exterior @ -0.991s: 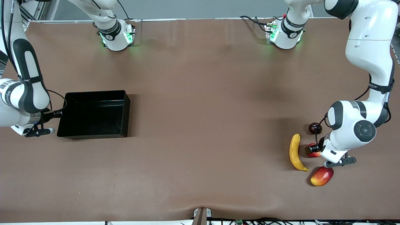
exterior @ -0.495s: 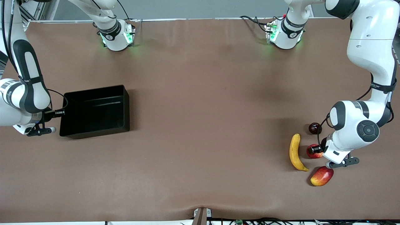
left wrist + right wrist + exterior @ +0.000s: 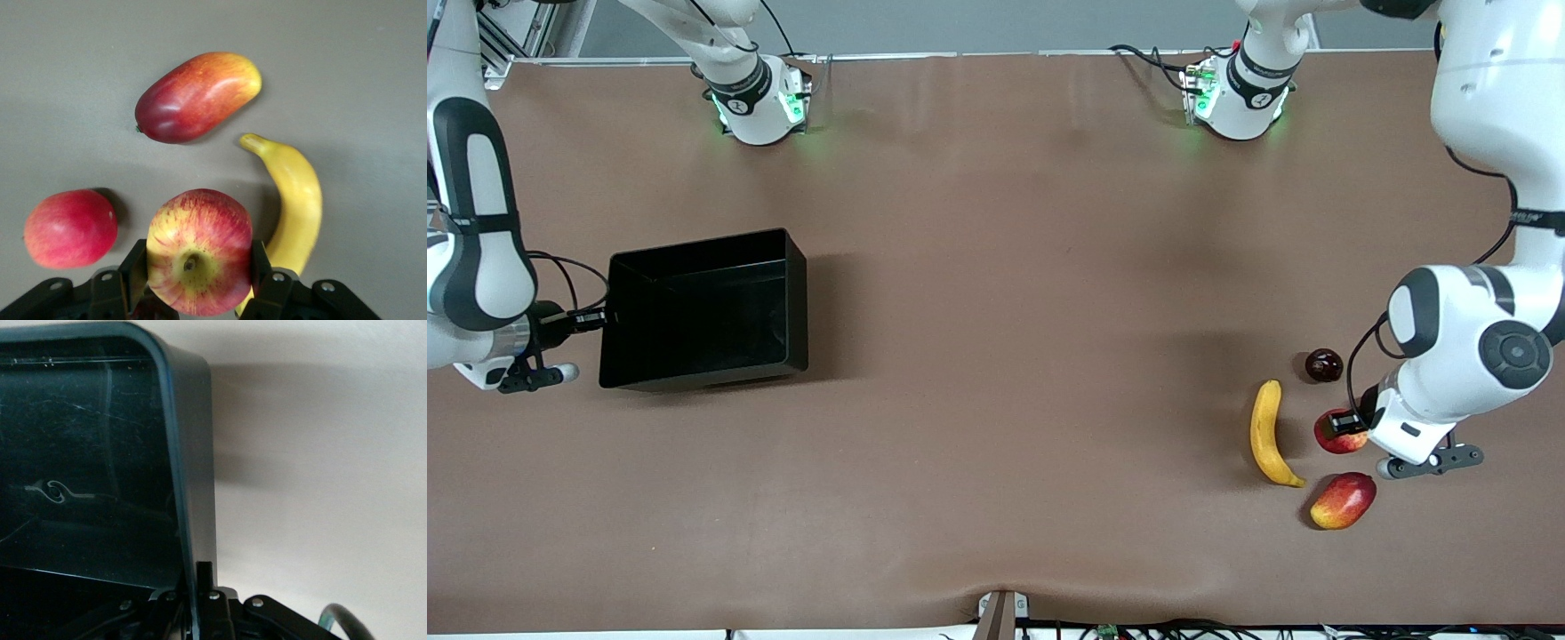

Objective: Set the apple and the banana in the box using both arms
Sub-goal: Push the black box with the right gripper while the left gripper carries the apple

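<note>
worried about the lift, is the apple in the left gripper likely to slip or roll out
Probably not while held: the left gripper has a finger on either side of the apple, near its widest part. Its skin looks smooth and glossy, so a light squeeze might let it twist. If released on the flat table, it would likely roll toward the banana.

Oval red-yellow mango [image 3: 1343, 501] nearest front camera; dark red round fruit [image 3: 1323, 365] farther; brown table [image 3: 1005, 356].

Banana [image 3: 1266, 436] beside apple [image 3: 1339, 435], box [image 3: 704, 310] well apart
</note>
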Controlling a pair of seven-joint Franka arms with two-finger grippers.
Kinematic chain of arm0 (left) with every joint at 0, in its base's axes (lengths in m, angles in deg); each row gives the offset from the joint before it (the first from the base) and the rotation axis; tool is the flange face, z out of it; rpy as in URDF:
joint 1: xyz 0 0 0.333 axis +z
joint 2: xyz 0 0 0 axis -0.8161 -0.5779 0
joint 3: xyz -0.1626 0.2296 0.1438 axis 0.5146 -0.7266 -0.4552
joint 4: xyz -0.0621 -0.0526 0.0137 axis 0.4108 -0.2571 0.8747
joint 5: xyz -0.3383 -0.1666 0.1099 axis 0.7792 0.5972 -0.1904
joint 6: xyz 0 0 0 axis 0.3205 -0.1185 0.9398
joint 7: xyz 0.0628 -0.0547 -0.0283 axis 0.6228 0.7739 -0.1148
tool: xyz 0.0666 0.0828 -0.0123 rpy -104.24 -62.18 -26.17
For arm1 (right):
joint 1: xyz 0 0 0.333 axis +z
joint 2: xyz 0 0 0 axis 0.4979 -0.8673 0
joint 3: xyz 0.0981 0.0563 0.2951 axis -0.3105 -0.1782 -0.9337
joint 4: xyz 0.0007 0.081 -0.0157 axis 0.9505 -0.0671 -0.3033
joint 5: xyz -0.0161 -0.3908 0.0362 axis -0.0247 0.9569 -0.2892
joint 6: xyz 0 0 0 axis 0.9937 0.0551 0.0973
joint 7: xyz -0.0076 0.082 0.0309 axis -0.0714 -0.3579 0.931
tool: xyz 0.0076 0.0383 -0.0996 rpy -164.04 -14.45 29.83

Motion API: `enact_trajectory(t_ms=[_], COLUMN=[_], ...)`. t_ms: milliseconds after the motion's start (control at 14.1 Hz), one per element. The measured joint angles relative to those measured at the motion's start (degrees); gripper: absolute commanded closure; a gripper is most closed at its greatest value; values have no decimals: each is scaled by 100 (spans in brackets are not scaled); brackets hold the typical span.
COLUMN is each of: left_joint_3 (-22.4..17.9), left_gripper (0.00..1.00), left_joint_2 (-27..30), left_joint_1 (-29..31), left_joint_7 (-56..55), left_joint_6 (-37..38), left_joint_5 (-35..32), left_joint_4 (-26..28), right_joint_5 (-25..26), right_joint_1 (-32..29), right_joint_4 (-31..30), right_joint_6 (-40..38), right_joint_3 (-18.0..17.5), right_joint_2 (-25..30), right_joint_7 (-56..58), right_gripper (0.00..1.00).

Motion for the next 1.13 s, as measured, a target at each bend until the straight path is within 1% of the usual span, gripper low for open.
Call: enact_trajectory(t_ms=[142,283,425,637,778,849,991,1132], left_joint_3=[103,165,252,422,614,749,1106,1527], left_gripper=[100,100,100,100,100,100,100,100], left_joint_2=[235,451,709,1220,1585,1745,1988,2118], left_joint_1=[-9,-17,-16,-14,-18,-17,-23,-37], left_joint_7=[-1,-3,-3,-9,-176,-350,-805,-1389], left_joint_6=[242,540,882,1055,1130,1146,1149,1149], left_joint_5=[0,0,0,0,0,0,0,0], left_joint_4=[1,2,22,250,511,659,935,1127], right_joint_5=[-201,-267,-421,-836,-1185,-1261,-1301,-1334], right_joint_1=[219,601,1166,2045,2590,2865,3396,3942], right_joint_4=[101,134,197,381,402,399,389,368], right_joint_6=[-193,-272,-271,-226,39,247,710,1308], right_joint_3=[-11,-26,-49,-63,-68,-71,-76,-79], right_joint_2=[82,186,269,304,303,292,168,-98], right_joint_7=[-46,-489,-1181,-2184,-2675,-3007,-3737,-4413], right_gripper=[100,100,100,100,100,100,100,100])
